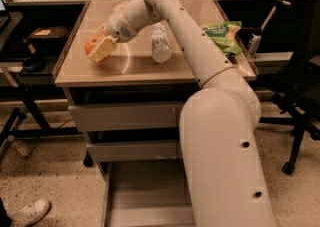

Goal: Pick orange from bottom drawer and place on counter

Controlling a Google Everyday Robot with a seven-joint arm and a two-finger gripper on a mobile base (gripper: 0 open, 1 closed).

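Clad throughout in smooth off-white shell. Built of fat rounded tubes, thickest low down, slimmer toward the wrist. Ringed by a thin seam at the big joint. Dotted with small dark screw holes along the links. Tipped with a gripper with pale yellow fingers, above the counter's left edge.

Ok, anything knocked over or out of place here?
A bottle lies on its side on the counter, and the bottom drawer stands open. The gripper, above the counter's left side, grips the orange.
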